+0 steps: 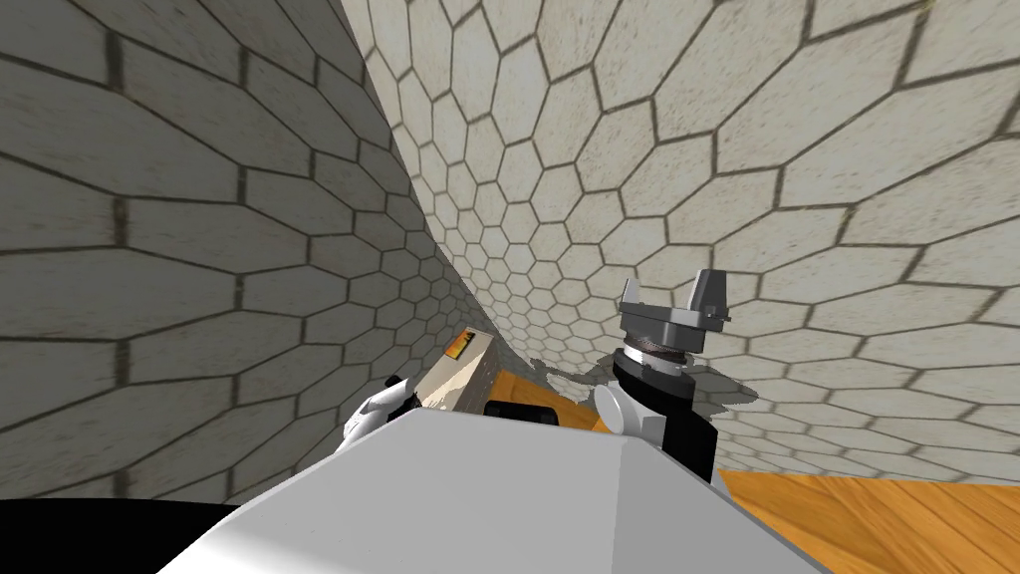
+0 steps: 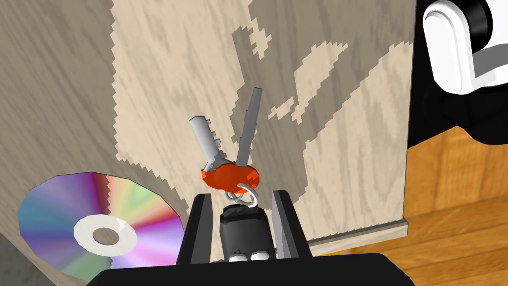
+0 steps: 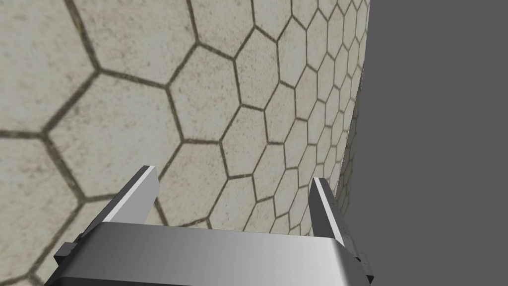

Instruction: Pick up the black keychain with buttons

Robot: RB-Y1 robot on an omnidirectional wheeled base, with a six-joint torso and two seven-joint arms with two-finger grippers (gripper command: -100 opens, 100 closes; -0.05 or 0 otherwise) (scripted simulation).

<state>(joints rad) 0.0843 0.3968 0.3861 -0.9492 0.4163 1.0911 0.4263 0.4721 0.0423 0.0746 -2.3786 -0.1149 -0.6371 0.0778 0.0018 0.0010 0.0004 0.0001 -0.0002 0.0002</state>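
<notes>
Left gripper point(image 2: 241, 194) fingers point(image 2: 201, 228) are open around the black keychain point(image 2: 245, 233), with gaps on both sides of its body. Two pale buttons point(image 2: 248, 256) sit at its near end. Beyond the fingertips, a metal ring point(image 2: 246, 194) links an orange key head point(image 2: 229, 176) and two grey keys point(image 2: 248, 126) over a light wood-grain counter point(image 2: 173, 74). An iridescent disc point(image 2: 59, 218) rests on the counter near the gripper, apart from the keys. Right gripper point(image 1: 672, 296) is raised to the right of the counter, before a hexagon-tiled wall point(image 1: 797, 149), with its fingers spread apart.
</notes>
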